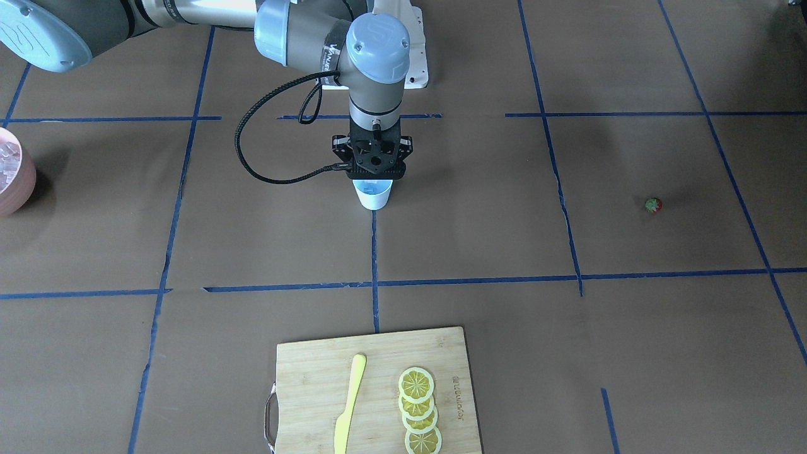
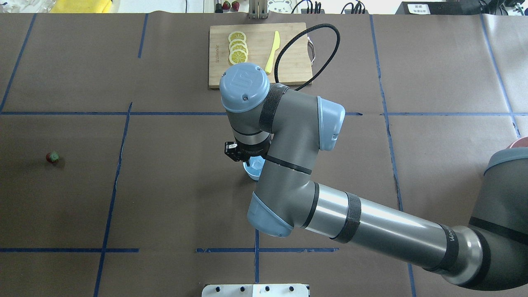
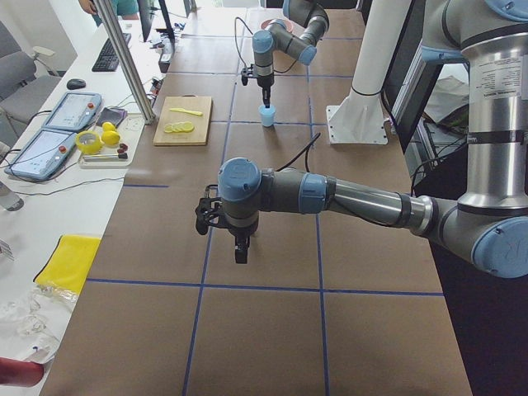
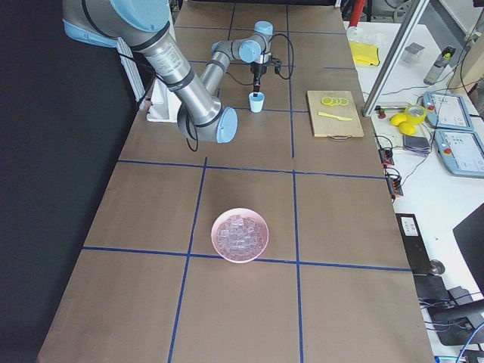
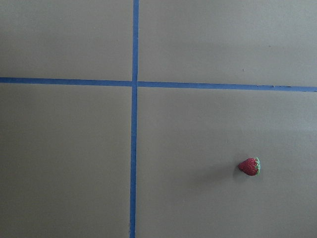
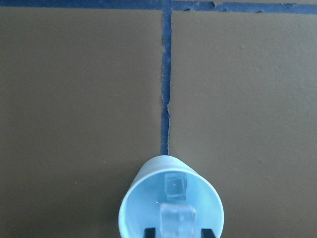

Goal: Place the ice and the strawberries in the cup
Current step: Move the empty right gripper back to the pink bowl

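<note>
**Table**: covered in brown paper and ruled into squares by blue tape; it filled most of the front-facing and overhead views.

**Right arm**: entered at the lower right of the overhead view and reached to mid-frame, wrist turned straight down.

**Left arm**: the near arm in the exterior left view, stretched from the right edge to the centre of that frame, above the table.

**Cutting board**: bottom centre of the front-facing view. It carried a row of four overlapping lemon slices and, to their left, a yellow knife.

**Pink bowl**: lower centre of the exterior right view, well apart from the cup. It held a heap of ice.

**Cup**: stood upright just above centre in the front-facing view, at the upper end of a vertical tape line, directly beneath the right gripper.

**Right wrist view:** the cup sat at bottom centre, its mouth toward the camera. One ice cube lay on its floor. A second ice cube, nearer the lens, appeared between the two dark fingertips at the bottom edge. The jaws stood slightly apart, a little wider than that cube, with a thin pale strip on either side; no grip on it was evident.

**Left gripper**: hung pointing down above the table. It showed only in the exterior left view, so how far it was parted could not be told.

**Strawberry**: lay alone on the paper at the right of the front-facing view, well apart from the cup.
</note>
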